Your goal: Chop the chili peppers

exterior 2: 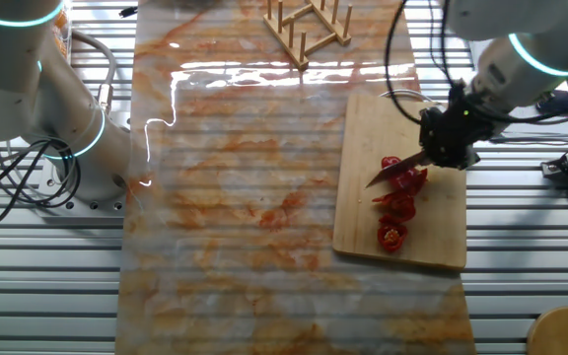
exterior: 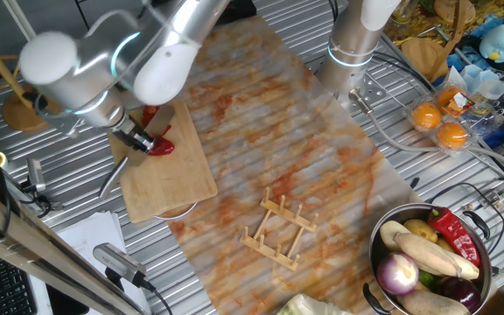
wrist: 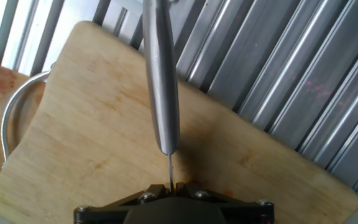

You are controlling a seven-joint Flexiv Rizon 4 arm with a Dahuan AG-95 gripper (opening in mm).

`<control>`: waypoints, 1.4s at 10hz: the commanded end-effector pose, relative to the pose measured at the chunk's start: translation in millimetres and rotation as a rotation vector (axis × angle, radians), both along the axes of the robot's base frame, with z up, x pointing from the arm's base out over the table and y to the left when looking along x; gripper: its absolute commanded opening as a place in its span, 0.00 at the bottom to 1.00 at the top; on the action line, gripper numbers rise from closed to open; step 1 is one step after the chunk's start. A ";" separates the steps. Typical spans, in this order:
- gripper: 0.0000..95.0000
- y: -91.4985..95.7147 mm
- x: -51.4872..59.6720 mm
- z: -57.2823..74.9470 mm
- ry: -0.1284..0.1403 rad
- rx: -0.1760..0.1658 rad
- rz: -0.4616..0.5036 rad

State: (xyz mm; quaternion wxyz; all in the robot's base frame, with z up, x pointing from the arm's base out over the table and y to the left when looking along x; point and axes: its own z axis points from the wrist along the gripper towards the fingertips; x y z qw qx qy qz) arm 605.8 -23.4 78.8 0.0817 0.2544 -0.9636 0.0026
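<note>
A: Where are the chili peppers [exterior 2: 398, 205] lying?

B: In red chunks on the cutting board [exterior 2: 363, 212], right of centre in the other fixed view.

A: What might be going wrong?

B: Loose pieces may be rolling or sticking to the knife [exterior 2: 394, 172], I judge.

A: And the arm?

B: Reaching in from the upper right, its gripper [exterior 2: 449, 138] is clamping the knife, blade angling down onto the chunks.

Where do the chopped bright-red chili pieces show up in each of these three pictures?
One fixed view: the bright-red chili pieces lie on the bamboo cutting board, left of centre, partly behind the gripper.
The other fixed view: right of centre, strung along the board under the knife blade.
Hand view: not in view.
Shared landmark: the cutting board.
</note>
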 end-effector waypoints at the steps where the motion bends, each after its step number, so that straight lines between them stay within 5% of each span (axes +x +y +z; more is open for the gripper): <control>1: 0.00 -6.2 -18.3 3.9 -0.083 0.026 0.039; 4: 0.00 -11.0 -28.6 -4.8 -0.113 0.051 0.079; 9: 0.00 -14.2 -23.2 -25.0 -0.144 0.085 0.124; 12: 0.00 -10.5 -17.2 -17.5 -0.177 0.123 0.156; 14: 0.00 0.4 -12.1 -24.5 -0.181 0.141 0.143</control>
